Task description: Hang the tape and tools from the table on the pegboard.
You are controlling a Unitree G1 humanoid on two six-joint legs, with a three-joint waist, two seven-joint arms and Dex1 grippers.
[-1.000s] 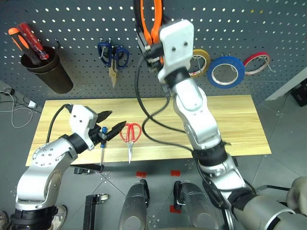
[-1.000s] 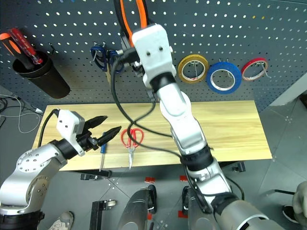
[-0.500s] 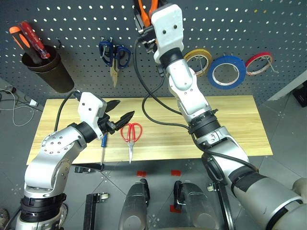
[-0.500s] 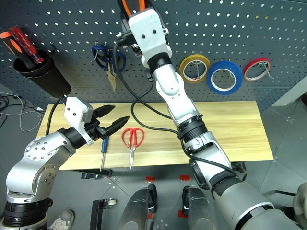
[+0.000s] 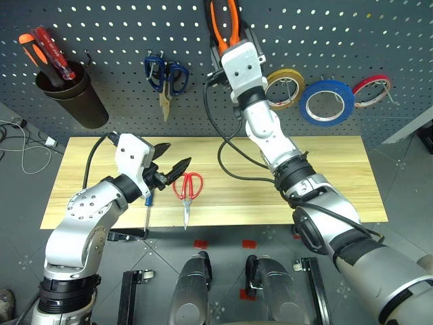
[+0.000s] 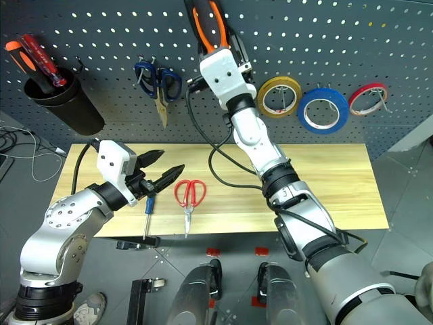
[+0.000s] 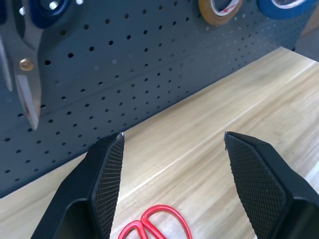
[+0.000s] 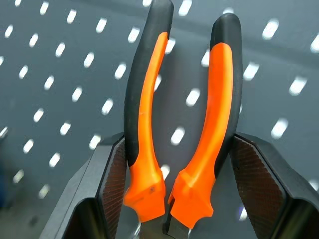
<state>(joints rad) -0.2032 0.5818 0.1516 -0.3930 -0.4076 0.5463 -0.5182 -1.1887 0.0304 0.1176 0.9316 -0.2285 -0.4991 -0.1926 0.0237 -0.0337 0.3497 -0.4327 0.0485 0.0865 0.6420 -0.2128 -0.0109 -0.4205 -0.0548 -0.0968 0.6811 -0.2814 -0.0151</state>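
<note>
The pegboard (image 5: 101, 40), a dark grey perforated panel, is seen standing behind the table (image 5: 325, 176), a long light wooden top.

The right gripper (image 8: 182, 164) is raised against the pegboard. The orange-and-black pliers (image 5: 225, 24) stand upright between its fingers (image 8: 107, 179), handles uppermost. In the right wrist view both handles lie against the inner faces of the two fingers, so the pliers are recorded as pinched.

The left gripper (image 6: 166, 171) is held well above the left part of the table, its fingers (image 7: 104, 174) spread wide with nothing between them. Bare table top and the loops of the red-handled scissors (image 6: 189, 198) are seen past the gap.

A dark cup (image 5: 71, 98) hangs at the board's left, holding a red and an orange screwdriver (image 5: 44, 51). Blue-handled scissors (image 5: 164, 78) hang to the right of it, blades downward.

The blue tape roll (image 5: 328, 103) is noted on the board at the right, between a yellow tape roll (image 5: 284, 88) and a thin red tape roll (image 5: 371, 91).

The red-handled scissors lie flat on the table just right of the left gripper, blades toward the near edge. The blue-handled screwdriver (image 6: 145, 220) lies beside them, under the left gripper, its shaft pointing to the near edge.
</note>
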